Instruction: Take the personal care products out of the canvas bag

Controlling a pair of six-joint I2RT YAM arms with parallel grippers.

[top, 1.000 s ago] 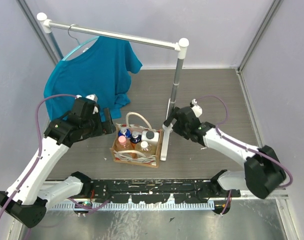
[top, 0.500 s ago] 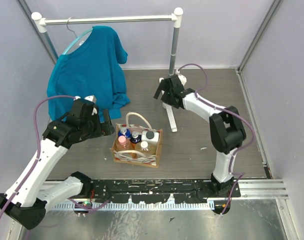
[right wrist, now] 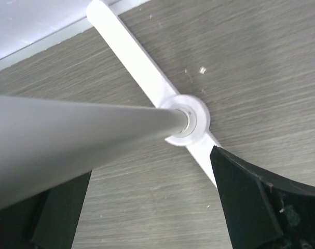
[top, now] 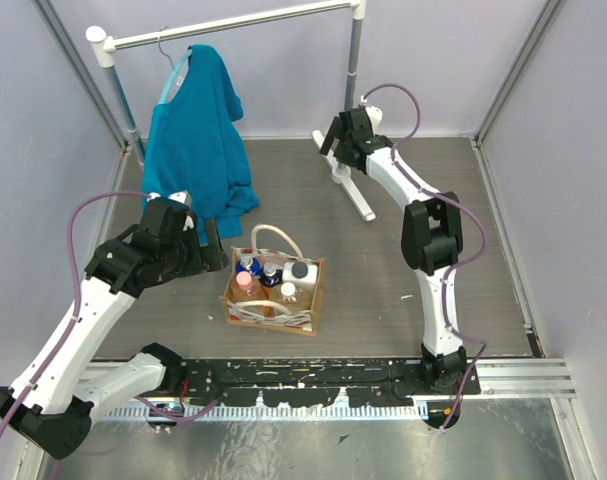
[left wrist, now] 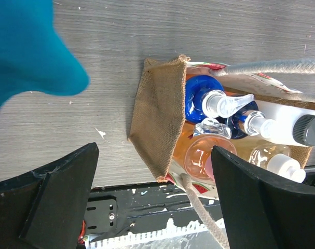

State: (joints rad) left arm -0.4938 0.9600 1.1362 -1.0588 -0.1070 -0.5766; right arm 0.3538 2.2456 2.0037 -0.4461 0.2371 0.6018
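Because the personal care products (left wrist: 204,155) stand caps-up, packed in the canvas bag (left wrist: 157,124), a top-down pick suits; the bag lies between the left gripper's (left wrist: 154,155) spread, empty jaws, nearer the right one; right gripper (right wrist: 150,162) likewise spread, rack pole (right wrist: 69,129) crossing by its left jaw, probably unclasped.

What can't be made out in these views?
Left wrist view: bodies and labels of the small bottles, hidden inside the tan canvas bag.
Right wrist view: whether the jaws of the right gripper clamp the grey metal pole, blurred near the lens.
Top view: bottle count, too small.
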